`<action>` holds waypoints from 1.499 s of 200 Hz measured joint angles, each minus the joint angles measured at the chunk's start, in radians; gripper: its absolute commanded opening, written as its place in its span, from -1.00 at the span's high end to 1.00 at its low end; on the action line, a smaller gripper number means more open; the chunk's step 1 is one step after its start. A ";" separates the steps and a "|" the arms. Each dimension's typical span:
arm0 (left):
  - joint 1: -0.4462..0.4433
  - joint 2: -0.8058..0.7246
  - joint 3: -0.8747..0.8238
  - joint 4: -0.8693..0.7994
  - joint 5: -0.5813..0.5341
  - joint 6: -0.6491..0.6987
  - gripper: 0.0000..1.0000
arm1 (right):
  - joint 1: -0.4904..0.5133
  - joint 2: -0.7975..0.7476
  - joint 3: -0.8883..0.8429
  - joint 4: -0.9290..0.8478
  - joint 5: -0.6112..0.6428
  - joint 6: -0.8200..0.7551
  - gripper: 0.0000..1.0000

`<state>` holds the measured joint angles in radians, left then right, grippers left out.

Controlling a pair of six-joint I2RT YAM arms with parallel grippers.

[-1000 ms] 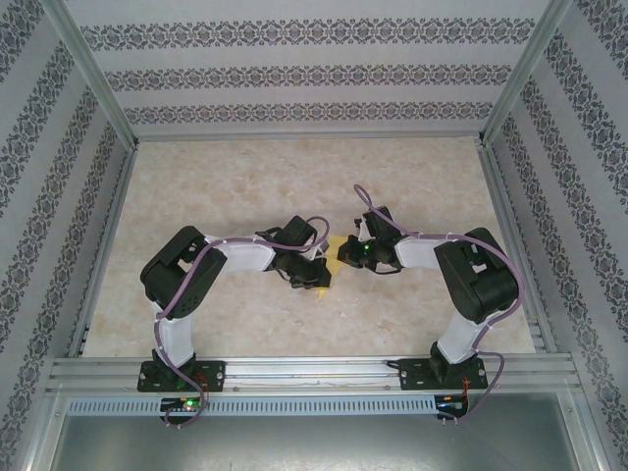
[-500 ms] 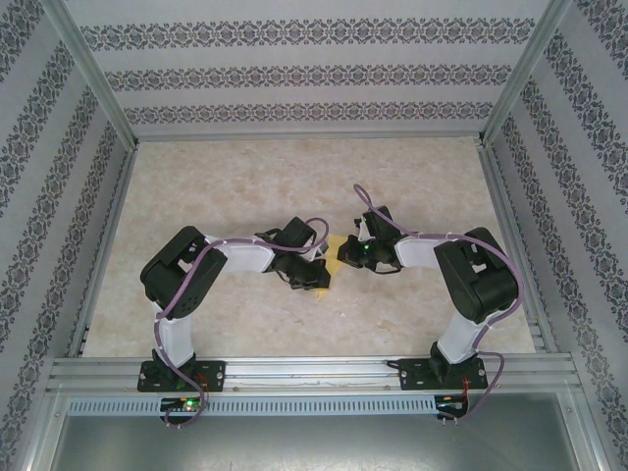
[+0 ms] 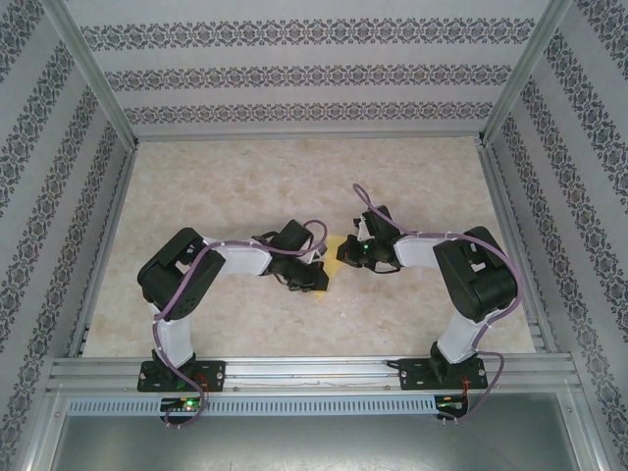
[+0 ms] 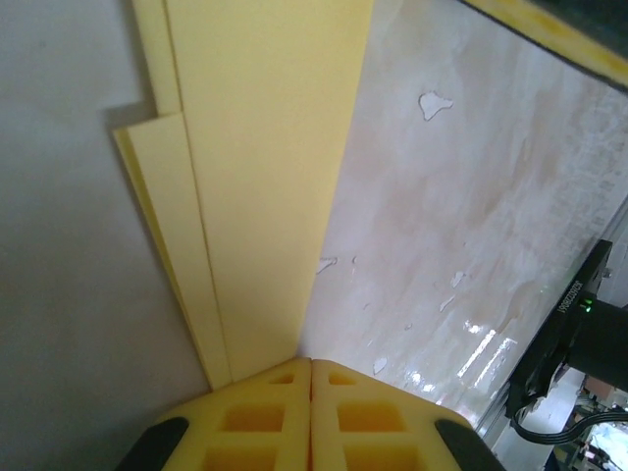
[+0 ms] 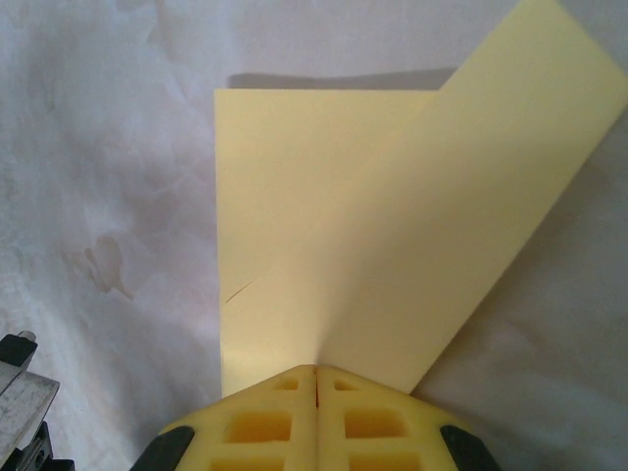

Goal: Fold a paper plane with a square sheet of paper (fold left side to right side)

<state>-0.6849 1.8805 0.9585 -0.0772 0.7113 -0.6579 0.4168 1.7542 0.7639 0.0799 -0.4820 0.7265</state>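
Paper [image 5: 324,226] in the middle of the table [image 3: 245,186] sits clamped in our left gripper [image 4: 311,365] and right gripper [image 5: 315,373]; uneven pulling, we judge, could tear it or skew the crease.

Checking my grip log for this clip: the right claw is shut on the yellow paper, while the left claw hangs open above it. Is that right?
Not quite. The left claw is shut on the yellow paper too, as the left wrist view shows. The right claw is shut on it, as you said.
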 measured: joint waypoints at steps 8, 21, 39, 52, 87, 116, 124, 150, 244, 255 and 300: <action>0.000 -0.005 -0.007 0.000 0.000 0.004 0.86 | 0.000 0.001 0.000 0.002 -0.002 0.000 1.00; 0.000 -0.013 -0.017 0.000 0.003 0.008 0.87 | 0.000 0.001 0.000 0.002 -0.002 0.000 1.00; 0.000 -0.019 -0.027 0.000 0.004 0.015 0.87 | 0.000 0.001 0.000 0.002 -0.002 0.000 1.00; 0.000 -0.024 -0.032 -0.001 0.005 0.020 0.87 | 0.000 0.001 0.000 0.002 -0.002 0.000 1.00; 0.000 -0.038 -0.050 -0.002 0.007 0.026 0.87 | 0.000 0.001 0.000 0.002 -0.002 0.000 1.00; 0.000 -0.044 -0.060 -0.001 0.008 0.026 0.87 | 0.000 0.001 0.000 0.002 -0.002 0.000 1.00; 0.000 -0.047 -0.064 -0.001 0.008 0.026 0.87 | 0.000 0.001 0.000 0.001 -0.002 0.000 1.00; 0.000 -0.063 -0.082 -0.004 0.007 0.026 0.87 | 0.000 0.001 0.000 0.001 -0.002 -0.001 1.00; 0.009 -0.231 -0.116 -0.124 0.022 0.026 0.87 | 0.000 0.000 0.002 -0.002 -0.002 -0.004 1.00; 0.018 -0.249 -0.102 -0.129 0.029 0.026 0.87 | 0.000 0.000 0.002 -0.003 -0.002 -0.005 1.00; 0.032 -0.151 0.039 -0.143 0.041 0.046 0.93 | 0.000 -0.002 0.002 -0.004 -0.002 -0.008 1.00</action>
<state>-0.6525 1.7294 0.9977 -0.2207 0.7525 -0.6121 0.4171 1.7527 0.7658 0.0757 -0.4839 0.7185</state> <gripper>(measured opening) 0.050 0.042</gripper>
